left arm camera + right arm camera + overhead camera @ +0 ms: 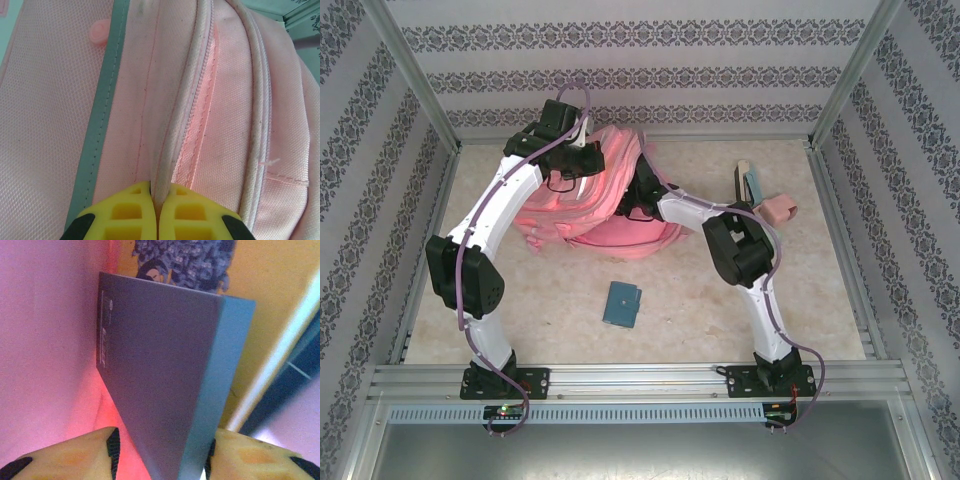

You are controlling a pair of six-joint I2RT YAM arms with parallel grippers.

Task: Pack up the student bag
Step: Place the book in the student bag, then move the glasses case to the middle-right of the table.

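Pale speckled bench, boxed in by patterned wallpaper and aluminium rails; a blue notebook lies near the middle and a small pink box toward the far right edge. The student bag sits toward the far edge at the middle. My left pincer is pressed together on its piped zip seam, and the right pincer is opening around a grey-blue book beside pink fabric. Left arm arches up from the left edge over the bag's far side; right arm, elbow raised, reaches leftward to the bag.
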